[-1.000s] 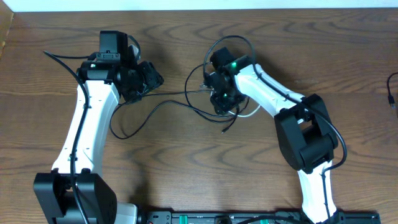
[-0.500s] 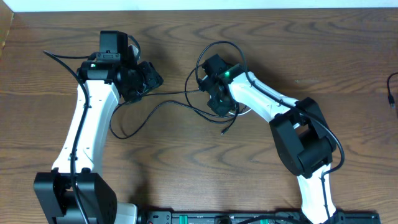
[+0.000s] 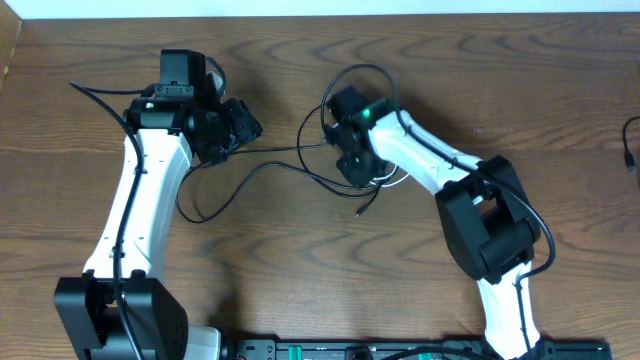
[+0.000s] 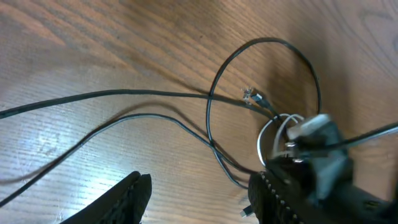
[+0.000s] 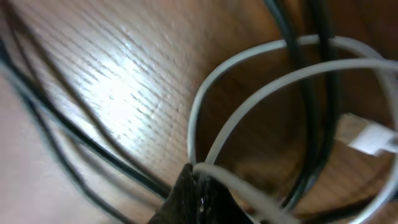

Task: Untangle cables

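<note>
A thin black cable (image 3: 280, 152) runs across the wood from my left gripper (image 3: 243, 125) to a tangle of loops under my right gripper (image 3: 355, 170). The white cable (image 3: 400, 181) curls out just right of that gripper. In the right wrist view the right gripper (image 5: 202, 193) is shut, with the white cable (image 5: 261, 81) pinched at its tip and black strands crossing behind. A white plug (image 5: 370, 137) lies to the right. In the left wrist view the left gripper (image 4: 199, 199) is open over bare wood, and the black cable (image 4: 124, 94) lies ahead of it.
One loose plug end (image 3: 360, 211) of the black cable lies in front of the tangle. Another dark cord (image 3: 628, 150) sits at the table's right edge. A black rail (image 3: 400, 350) lines the front edge between the arm bases.
My right gripper has gone from open to shut, closing on the white cable, after shifting slightly left over the tangle. The left arm has not moved.
</note>
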Tool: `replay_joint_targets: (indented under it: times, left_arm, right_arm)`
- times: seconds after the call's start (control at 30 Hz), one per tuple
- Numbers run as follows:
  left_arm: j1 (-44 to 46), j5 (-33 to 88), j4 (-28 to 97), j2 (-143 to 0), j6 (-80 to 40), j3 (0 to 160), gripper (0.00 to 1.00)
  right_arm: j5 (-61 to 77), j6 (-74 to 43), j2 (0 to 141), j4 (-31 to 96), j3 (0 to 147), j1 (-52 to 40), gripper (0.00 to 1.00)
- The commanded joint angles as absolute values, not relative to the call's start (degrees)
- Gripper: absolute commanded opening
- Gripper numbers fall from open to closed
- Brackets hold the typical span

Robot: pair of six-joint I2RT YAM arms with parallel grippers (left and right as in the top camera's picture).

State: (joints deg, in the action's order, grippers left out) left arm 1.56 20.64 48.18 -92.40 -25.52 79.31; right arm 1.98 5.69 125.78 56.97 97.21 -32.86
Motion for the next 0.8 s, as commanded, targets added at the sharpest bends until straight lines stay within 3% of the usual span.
replay_joint_targets:
  times: [0.0, 0.33, 0.57, 0.67, 0.77]
  left_arm:
    - [1.48, 20.05, 47.70, -92.92, -25.80, 78.91, 0.56]
    - [1.48, 20.05, 47.05, -92.92, -25.80, 78.91, 0.56]
    - [1.48, 20.05, 47.00, -92.92, -25.78, 78.91, 0.56]
    - [1.48, 20.05, 47.00, -92.92, -25.80, 78.91, 0.57]
    - [1.48, 20.05, 47.03, -92.92, -25.80, 78.91, 0.66]
  right_arm:
    - [7.55, 3.29, 123.61, 61.65, 108.97, -30.17, 0.01]
    - [26.50, 1.91, 114.52, 75.92, 140.81, -16.49, 0.01]
    - [27.40, 0.47, 110.26, 79.46, 144.55, -6.61, 0.01]
    - [27.40, 4.60, 111.59, 83.66, 142.71, -7.25, 0.10]
    - [27.42, 9.17, 113.38, 86.59, 139.39, -8.99, 0.24]
